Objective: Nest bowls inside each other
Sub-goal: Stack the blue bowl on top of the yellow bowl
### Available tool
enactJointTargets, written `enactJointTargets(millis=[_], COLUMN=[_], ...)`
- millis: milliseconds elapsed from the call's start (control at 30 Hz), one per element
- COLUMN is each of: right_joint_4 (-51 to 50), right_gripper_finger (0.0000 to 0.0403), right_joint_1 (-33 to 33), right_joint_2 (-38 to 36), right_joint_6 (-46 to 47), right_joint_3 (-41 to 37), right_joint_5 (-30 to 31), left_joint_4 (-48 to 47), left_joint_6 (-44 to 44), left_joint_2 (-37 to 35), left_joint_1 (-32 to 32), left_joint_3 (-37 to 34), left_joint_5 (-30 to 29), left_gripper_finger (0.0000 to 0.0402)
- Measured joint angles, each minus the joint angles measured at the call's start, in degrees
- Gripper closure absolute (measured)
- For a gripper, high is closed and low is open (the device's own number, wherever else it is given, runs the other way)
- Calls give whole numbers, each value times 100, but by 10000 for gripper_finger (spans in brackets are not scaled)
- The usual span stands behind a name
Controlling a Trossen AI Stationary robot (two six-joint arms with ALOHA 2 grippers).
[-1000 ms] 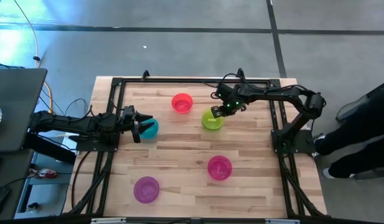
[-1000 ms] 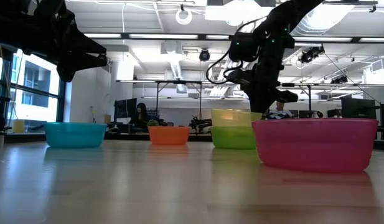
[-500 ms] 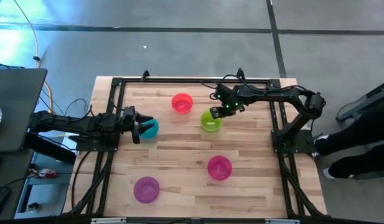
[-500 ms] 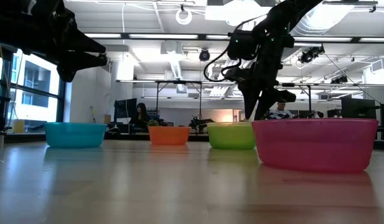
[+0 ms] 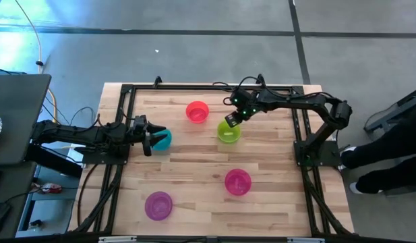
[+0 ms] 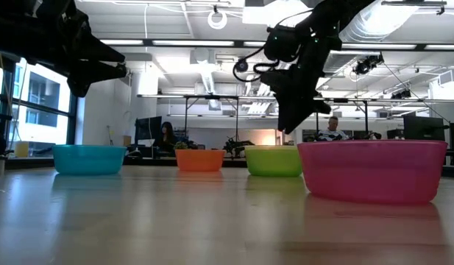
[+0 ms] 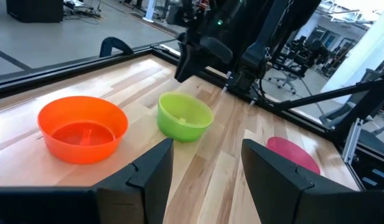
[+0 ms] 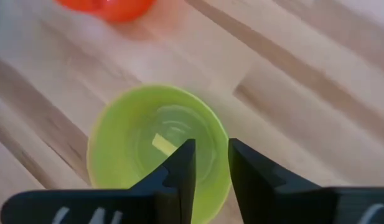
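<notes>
Low view puts the pink bowl right up front, big and upright on the table. Farther back in a row sit the teal bowl, the red bowl and the green bowl. From above, the purple bowl is at the near edge, well apart from the others. Right gripper hangs over the green bowl's far rim, fingers a narrow gap apart and holding nothing; its wrist camera looks straight down into that bowl, where a yellowish inner layer shows, though whether a second bowl is nested there can't be told. Left gripper hovers beside the teal bowl, jaws partly open and empty. Beyond the table, a person sits in the room.
</notes>
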Motion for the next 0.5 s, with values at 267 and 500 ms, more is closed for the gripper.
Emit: enactJointTargets(millis=[267,500], right_joint_4=[200,194], right_gripper_finger=[305,304], right_joint_1=[1,-17], right_joint_2=[0,0], right_joint_6=[-1393,-1987], right_joint_3=[2,92], right_joint_5=[-7,-598], left_joint_4=[0,4], left_joint_6=[-20,-357], left_joint_2=[-2,39], left_joint_1=[-2,116], left_joint_3=[0,0], left_joint_5=[-22,-998], left_gripper_finger=[222,222])
